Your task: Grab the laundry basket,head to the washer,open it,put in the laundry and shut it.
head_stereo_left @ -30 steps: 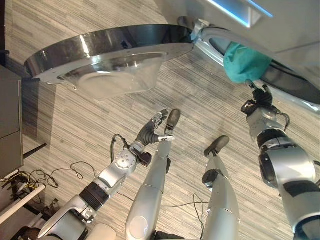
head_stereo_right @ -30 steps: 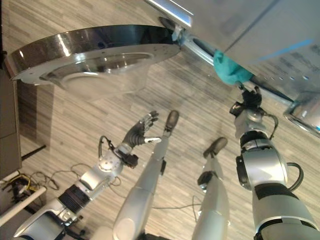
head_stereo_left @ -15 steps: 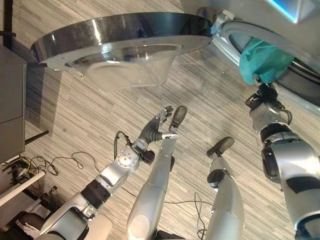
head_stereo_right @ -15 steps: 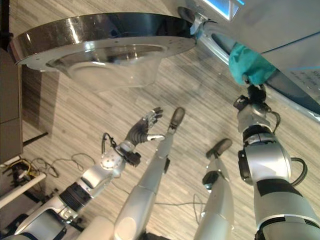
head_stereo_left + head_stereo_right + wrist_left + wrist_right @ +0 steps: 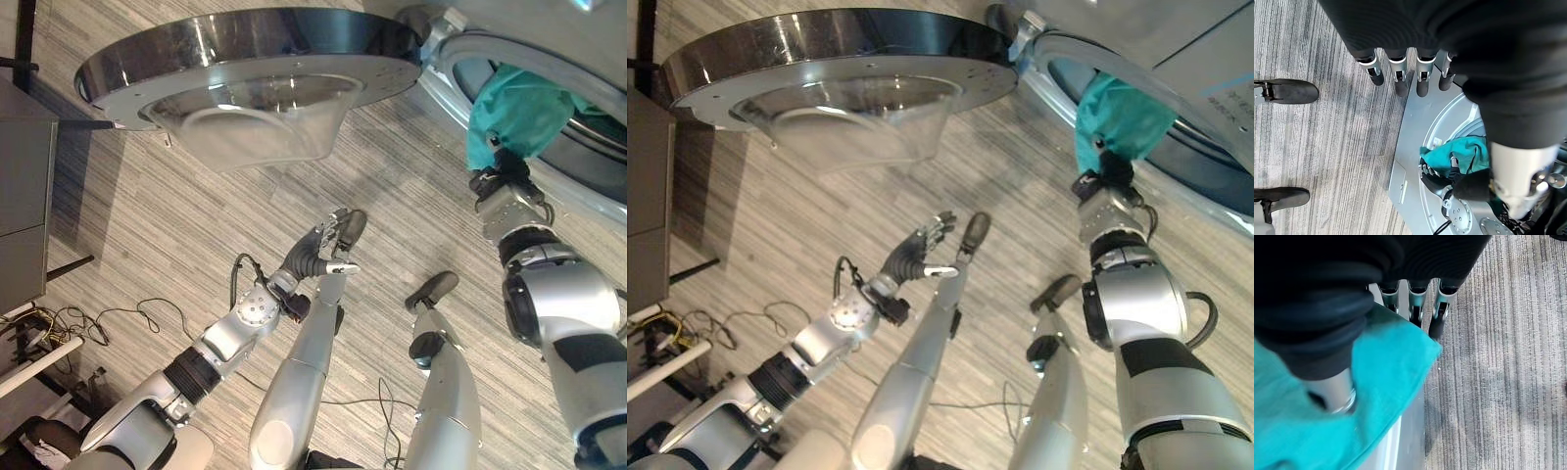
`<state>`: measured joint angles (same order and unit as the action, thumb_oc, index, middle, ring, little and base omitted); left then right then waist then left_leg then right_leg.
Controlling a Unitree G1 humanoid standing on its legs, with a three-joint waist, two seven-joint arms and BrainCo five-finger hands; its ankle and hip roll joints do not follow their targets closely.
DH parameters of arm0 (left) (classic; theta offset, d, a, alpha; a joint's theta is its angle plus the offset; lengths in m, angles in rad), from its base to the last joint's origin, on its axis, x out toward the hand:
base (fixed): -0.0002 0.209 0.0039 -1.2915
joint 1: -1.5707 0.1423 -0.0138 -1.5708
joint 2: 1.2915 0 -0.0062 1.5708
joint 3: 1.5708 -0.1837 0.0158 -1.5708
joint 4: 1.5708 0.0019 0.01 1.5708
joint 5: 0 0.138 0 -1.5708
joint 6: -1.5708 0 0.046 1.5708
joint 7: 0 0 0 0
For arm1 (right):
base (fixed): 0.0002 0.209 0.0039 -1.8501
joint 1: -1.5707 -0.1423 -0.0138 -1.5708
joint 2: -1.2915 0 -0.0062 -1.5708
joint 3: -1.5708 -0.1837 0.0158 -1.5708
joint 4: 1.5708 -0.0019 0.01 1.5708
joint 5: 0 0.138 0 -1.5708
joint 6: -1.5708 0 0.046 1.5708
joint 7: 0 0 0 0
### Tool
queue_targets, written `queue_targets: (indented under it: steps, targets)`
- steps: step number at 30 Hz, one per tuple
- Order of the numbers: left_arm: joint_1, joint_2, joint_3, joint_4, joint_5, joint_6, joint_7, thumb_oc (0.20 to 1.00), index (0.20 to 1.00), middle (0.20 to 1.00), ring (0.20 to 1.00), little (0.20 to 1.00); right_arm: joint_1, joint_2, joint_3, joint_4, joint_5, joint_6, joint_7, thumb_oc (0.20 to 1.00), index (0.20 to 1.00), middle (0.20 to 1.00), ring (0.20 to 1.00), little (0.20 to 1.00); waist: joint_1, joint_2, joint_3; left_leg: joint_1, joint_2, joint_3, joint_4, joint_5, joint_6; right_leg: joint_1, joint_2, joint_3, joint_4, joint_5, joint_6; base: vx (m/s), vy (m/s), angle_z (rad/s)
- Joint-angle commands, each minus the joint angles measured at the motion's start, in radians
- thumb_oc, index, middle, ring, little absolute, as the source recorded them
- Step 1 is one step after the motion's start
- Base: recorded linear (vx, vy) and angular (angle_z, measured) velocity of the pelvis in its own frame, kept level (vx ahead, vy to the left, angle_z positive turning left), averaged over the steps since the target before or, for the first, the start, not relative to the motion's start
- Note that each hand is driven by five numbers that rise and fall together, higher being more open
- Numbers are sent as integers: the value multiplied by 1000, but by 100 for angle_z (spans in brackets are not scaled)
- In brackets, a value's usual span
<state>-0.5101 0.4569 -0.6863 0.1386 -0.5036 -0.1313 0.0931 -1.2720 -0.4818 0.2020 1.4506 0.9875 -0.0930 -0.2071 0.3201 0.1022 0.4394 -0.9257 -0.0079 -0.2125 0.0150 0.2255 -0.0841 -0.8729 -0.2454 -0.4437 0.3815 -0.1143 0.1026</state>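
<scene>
Teal laundry [image 5: 519, 113] — bunched, crumpled, hanging at washer [image 5: 598, 186] opening.

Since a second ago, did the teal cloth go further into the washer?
Cannot tell. The camera shifted, and the teal cloth in the right hand sits about the same at the washer opening's rim.

Head stereo pair: looking steeply down from above at striped floor [image 5: 147, 235], open washer door [image 5: 245, 69] far left, drum opening [image 5: 1176, 147] far right; nearly identical coverage. Left wrist view: close along fingers, facing washer, sharing teal cloth [image 5: 1459, 154]. Right wrist view: very close on same cloth.
</scene>
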Motion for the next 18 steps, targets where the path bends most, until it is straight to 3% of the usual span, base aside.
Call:
queue_targets:
  steps: [1, 4, 7, 10, 11, 15, 16, 17, 18]
  targets:
    - [22, -26, -4, -35, 16, -33, 0, 1000, 1000, 1000, 1000, 1000, -46, -34, 75, -152, 27, -77, 51, 200, 200, 200, 200, 200, -21, -16, 1, 94, -26, 90, 10, -175, 10, 187, 86, 62, -167, -69, 26, 0, 0, 0]
    - [28, -20, 18, -24, 30, -32, 13, 1000, 1000, 1000, 1000, 1000, -27, -64, 53, -237, 61, -125, 34, 200, 200, 200, 200, 200, -52, -43, -1, 108, -21, 103, 20, -185, 10, 212, 89, 73, -191, -54, 27, -8, 28, -6]
    - [52, 2, 46, -13, 37, -35, 19, 1000, 1000, 1000, 1000, 1000, -29, -167, -6, -342, 108, -209, -10, 200, 200, 200, 200, 200, -90, -76, -14, 128, -16, 114, 24, -197, 10, 258, 93, 82, -236, -34, 33, -1, -2, -16]
    - [68, 18, 59, -23, 23, -39, 23, 1000, 1000, 1000, 1000, 1000, -58, -230, -42, -416, 134, -263, -43, 200, 200, 200, 200, 200, -104, -88, -22, 136, -14, 117, 23, -201, 9, 279, 96, 83, -256, -28, 37, 0, -17, -11]
    - [85, 34, 61, -35, 19, -36, 18, 1000, 1000, 1000, 1000, 1000, -84, -272, -90, -468, 167, -327, -68, 200, 200, 200, 200, 200, -108, -89, -34, 143, -15, 112, 18, -202, 8, 290, 100, 86, -266, -27, 39, 11, -24, -8]
    - [112, 56, 58, -51, 14, -34, 11, 1000, 1000, 1000, 1000, 1000, -119, -311, -108, -522, 138, -381, -121, 200, 200, 200, 200, 200, -108, -89, -43, 148, -15, 110, 10, -201, 8, 291, 101, 93, -271, -25, 39, 3, -2, -6]
    - [117, 58, 57, -50, 11, -35, 11, 1000, 1000, 1000, 1000, 1000, -120, -315, -89, -525, 95, -377, -143, 385, 385, 385, 385, 385, -108, -90, -44, 148, -14, 111, 10, -200, 8, 289, 102, 95, -270, -23, 39, -22, 40, 1]
    - [121, 63, 57, -48, 7, -41, 10, 1000, 1000, 1000, 1000, 1000, -107, -309, -22, -512, 9, -322, -153, 1000, 1000, 1000, 1000, 1000, -110, -92, -41, 148, -10, 118, 10, -197, 8, 282, 101, 100, -271, -18, 37, -22, 40, 0]
    - [123, 61, 58, -48, 7, -42, 10, 1000, 1000, 1000, 1000, 1000, -110, -308, -19, -512, 5, -319, -156, 1000, 1000, 1000, 1000, 1000, -111, -91, -42, 148, -9, 119, 10, -198, 8, 282, 101, 101, -271, -18, 37, -25, 41, -1]
